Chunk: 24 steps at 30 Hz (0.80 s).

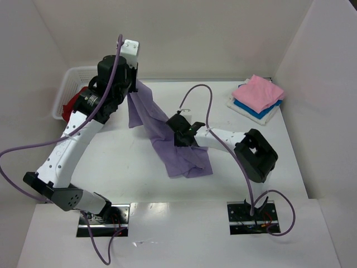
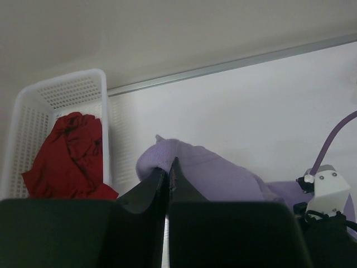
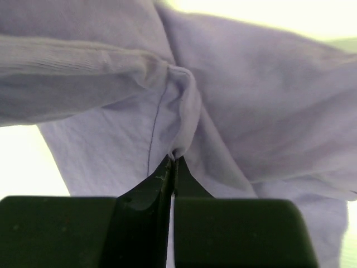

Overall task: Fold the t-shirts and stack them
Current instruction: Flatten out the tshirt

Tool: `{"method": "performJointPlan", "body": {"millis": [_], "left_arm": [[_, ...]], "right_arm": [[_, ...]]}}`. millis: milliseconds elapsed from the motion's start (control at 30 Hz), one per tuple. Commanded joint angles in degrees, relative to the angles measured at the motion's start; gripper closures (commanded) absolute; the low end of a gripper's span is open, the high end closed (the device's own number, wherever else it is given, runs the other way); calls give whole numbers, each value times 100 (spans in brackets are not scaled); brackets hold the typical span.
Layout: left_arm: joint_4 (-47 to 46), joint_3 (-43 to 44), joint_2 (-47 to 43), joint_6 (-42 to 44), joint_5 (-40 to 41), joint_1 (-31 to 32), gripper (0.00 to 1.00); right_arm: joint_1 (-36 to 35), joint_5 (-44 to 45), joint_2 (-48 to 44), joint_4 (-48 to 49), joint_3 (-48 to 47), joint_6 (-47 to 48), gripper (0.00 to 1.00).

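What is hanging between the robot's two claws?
The lavender t-shirt: the left gripper pinches one end, the right gripper another part, and the cloth runs between them, as the top view shows.

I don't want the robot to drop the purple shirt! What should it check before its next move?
1. Left gripper shut on the lavender shirt: ok.
2. Right gripper shut on a fold of the same shirt: ok.
3. Shirt spread flat for folding: not ok. It hangs bunched between the grippers, with its lower end on the table.
4. Stack ready at the far right: ok. The pink shirt lies folded on the blue shirt.
5. Red shirt folded: not ok. It lies crumpled in the basket.
6. Which parts of the shirt are gripped, sleeve or hem: cannot tell.
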<state>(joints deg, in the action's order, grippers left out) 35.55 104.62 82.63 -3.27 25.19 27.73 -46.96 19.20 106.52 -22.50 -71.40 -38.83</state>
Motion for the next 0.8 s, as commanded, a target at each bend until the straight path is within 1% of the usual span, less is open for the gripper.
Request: {"method": "performJointPlan", "body": {"millis": [0, 33, 67, 100, 133, 167, 233, 267, 333, 433, 567, 633, 700, 767], "left_arm": [[-469, -55, -509, -113, 30, -66, 100], [-531, -56, -572, -113, 82, -118, 100], [-592, -56, -625, -113, 135, -179, 100], [-593, 101, -678, -60, 187, -241, 100], [-506, 268, -678, -60, 249, -241, 100], [-505, 270, -678, -60, 310, -241, 100], [-505, 270, -879, -60, 311, -241, 100], [-557, 270, -993, -60, 363, -241, 100], [-558, 270, -1099, -113, 364, -241, 100], [-558, 392, -1249, -43, 539, -241, 100], [-506, 516, -1311, 10, 689, -241, 100], [-505, 568, -1486, 10, 759, -241, 100], [-558, 516, -1557, 10, 759, -241, 100], [-506, 516, -1610, 63, 882, -241, 100]], "right_arm": [[370, 663, -938, -377, -725, 348, 100], [520, 664, -1314, -430, -831, 489, 100], [869, 664, -1509, -430, -1119, 612, 100], [1073, 603, -1842, -430, -1305, 883, 100], [1484, 472, -1976, -430, -1742, 1164, 100], [1679, 383, -2073, -430, -1990, 1324, 100], [2101, 304, -2205, -544, -3068, 1753, 100], [2155, 460, -2206, -623, -3317, 2060, 100], [2156, 532, -2206, -624, -3748, 2291, 100], [2208, 734, -2039, -737, -4889, 2590, 100], [2209, 734, -2117, -738, -5209, 2705, 100], [2209, 734, -2205, -738, -5262, 2705, 100], [2209, 734, -2381, -685, -5148, 2758, 100], [2209, 673, -2618, -554, -4824, 2758, 100]]}}
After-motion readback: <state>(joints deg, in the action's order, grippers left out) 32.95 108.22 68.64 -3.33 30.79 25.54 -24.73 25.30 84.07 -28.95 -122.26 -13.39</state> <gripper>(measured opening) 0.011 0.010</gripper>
